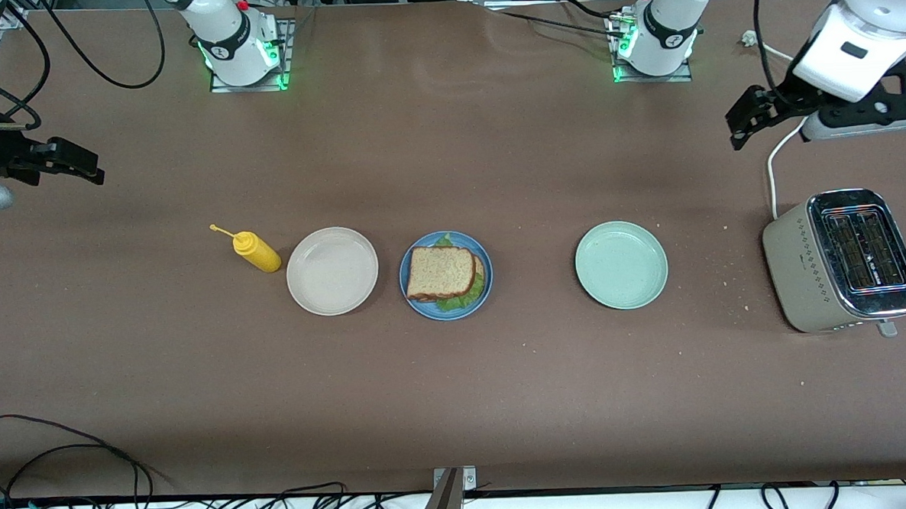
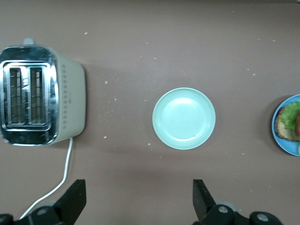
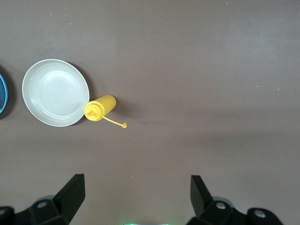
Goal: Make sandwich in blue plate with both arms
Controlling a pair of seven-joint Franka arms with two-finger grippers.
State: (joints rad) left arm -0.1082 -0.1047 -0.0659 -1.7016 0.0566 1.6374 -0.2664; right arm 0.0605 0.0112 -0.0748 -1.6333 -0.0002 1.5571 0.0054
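Observation:
The sandwich [image 1: 444,272] lies on the blue plate [image 1: 410,289] at the middle of the table: a brown bread slice on top, green lettuce showing at its edges. The left wrist view catches only the plate's rim [image 2: 281,143] and part of the sandwich [image 2: 288,123]. My left gripper [image 1: 747,121] hangs open and empty high over the left arm's end of the table, above bare tabletop [image 2: 139,197]. My right gripper [image 1: 74,165] hangs open and empty over the right arm's end [image 3: 136,194]. Both arms are away from the plate.
A beige plate [image 1: 332,270] and a yellow squeeze bottle [image 1: 255,252] stand beside the blue plate toward the right arm's end. A pale green plate [image 1: 621,265] and a toaster [image 1: 843,260] with its white cord stand toward the left arm's end. Crumbs dot the table near the toaster.

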